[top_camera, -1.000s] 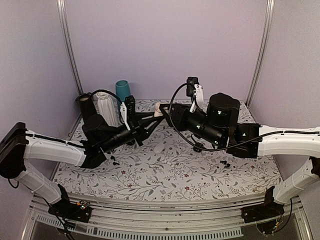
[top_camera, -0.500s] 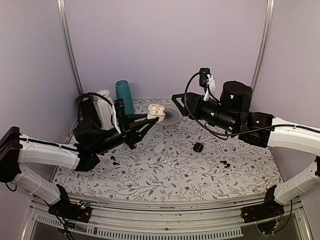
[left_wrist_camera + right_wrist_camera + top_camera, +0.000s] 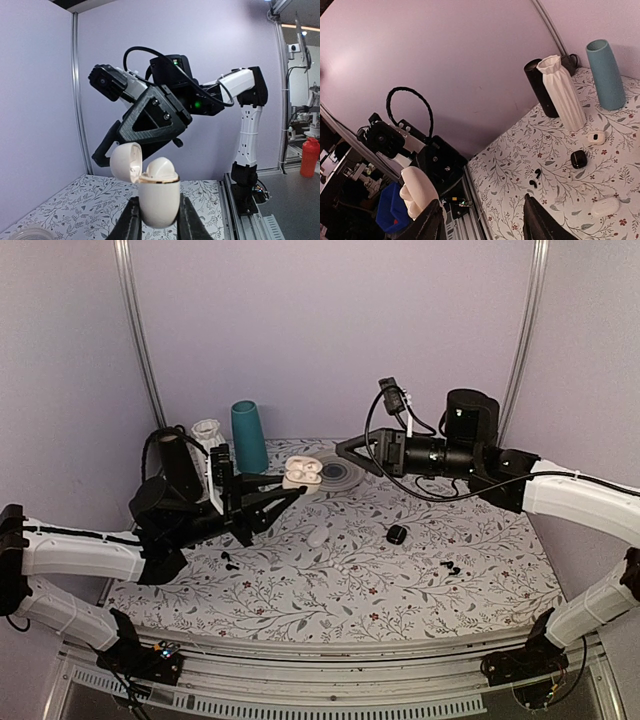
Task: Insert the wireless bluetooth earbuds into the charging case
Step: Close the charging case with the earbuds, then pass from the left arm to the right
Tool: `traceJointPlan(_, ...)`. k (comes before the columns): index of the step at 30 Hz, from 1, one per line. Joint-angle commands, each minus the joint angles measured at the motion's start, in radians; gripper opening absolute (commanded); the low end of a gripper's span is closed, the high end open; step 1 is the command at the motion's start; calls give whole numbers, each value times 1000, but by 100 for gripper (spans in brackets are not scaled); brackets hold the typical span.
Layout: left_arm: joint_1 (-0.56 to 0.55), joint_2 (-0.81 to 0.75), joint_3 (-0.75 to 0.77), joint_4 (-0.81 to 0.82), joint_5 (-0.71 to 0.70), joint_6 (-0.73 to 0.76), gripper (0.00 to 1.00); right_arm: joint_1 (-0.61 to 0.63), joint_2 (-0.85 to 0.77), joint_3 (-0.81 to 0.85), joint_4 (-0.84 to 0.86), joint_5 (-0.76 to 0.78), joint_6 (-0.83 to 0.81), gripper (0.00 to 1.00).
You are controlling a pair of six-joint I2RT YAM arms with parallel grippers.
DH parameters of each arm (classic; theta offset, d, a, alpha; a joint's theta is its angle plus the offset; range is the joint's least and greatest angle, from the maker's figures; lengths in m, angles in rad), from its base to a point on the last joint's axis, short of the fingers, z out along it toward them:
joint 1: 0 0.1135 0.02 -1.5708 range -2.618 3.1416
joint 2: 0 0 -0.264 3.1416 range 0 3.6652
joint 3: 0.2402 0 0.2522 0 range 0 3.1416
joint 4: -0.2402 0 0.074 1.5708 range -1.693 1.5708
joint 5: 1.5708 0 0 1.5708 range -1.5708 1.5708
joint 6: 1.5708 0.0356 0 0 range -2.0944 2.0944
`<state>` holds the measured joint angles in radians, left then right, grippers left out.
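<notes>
My left gripper (image 3: pixel 297 483) (image 3: pixel 157 212) is shut on the lower body of the white charging case (image 3: pixel 303 472) (image 3: pixel 159 197) and holds it upright in the air, with the lid hinged open to the back. A white earbud (image 3: pixel 161 169) sits in the case, its rounded back rising above the gold rim. I cannot tell from these views whether a second earbud lies beside it. My right gripper (image 3: pixel 346 452) (image 3: pixel 482 222) hangs to the right of the case, apart from it, open, with nothing between its fingers. The case (image 3: pixel 418 194) shows past the right gripper's left finger.
At the back left stand a teal vase (image 3: pixel 248 437), a white ribbed vase (image 3: pixel 208 430) and a black cylinder (image 3: pixel 172 455). On the floral cloth lie a grey round disc (image 3: pixel 338 474), a white oval object (image 3: pixel 318 536), a round black case (image 3: pixel 397 534) and black earbuds (image 3: pixel 452 567) (image 3: pixel 228 560).
The two grippers met at the case a second ago. The right gripper has since opened and drawn back to the right, and the left arm has pulled back left with the case.
</notes>
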<state>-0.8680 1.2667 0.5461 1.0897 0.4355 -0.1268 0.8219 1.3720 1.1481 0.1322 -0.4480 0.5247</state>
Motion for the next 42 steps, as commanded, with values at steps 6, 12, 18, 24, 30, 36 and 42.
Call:
traceJointPlan(6,21,8,34,25,168,-23,0,-2,125,53,109,-278,111,50)
traceJointPlan(12,22,28,58,30,166,-33,0,-1,183,90,113,-387,112,50)
traceJointPlan(18,22,68,70,74,171,-68,0,5,171,73,132,-405,103,50)
traceJointPlan(24,24,92,75,71,167,-82,0,22,145,68,155,-415,94,51)
traceJointPlan(30,24,95,75,70,159,-86,0,24,121,44,155,-389,88,51)
traceJointPlan(36,26,99,78,68,163,-92,0,24,55,31,103,-268,49,52)
traceJointPlan(42,27,101,84,68,164,-107,0,24,-25,-20,82,-145,-29,54)
